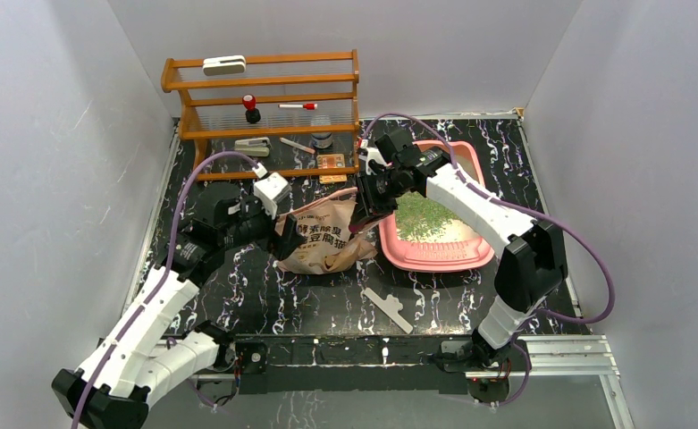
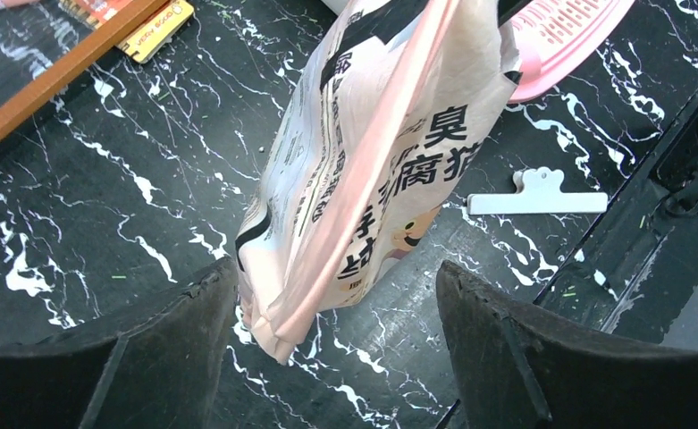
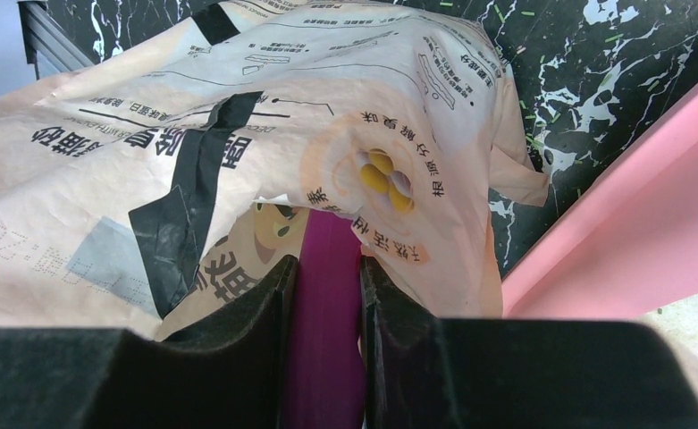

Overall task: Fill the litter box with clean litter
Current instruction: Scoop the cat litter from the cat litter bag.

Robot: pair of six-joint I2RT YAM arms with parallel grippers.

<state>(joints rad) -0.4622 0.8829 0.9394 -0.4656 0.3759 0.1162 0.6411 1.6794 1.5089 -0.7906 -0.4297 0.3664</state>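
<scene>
Beside litter box (image 1: pixel 434 264) | left gripper (image 2: pixel 334 273) apart, flanking bag (image 2: pixel 390 134) | right gripper (image 3: pixel 327 264) clamped on scoop (image 3: pixel 325 375)

High rear overview, close wrist views, all sharing bag (image 2: pixel 363 179)

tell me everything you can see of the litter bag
The litter bag is crumpled beige paper-like stock with a pink band, black Chinese print and a cartoon cat. It rests on the marbled table, beside the litter box. The open left pincer straddles its upper-left corner; the right pincer clamps a purple handle that disappears under its folds.
</scene>
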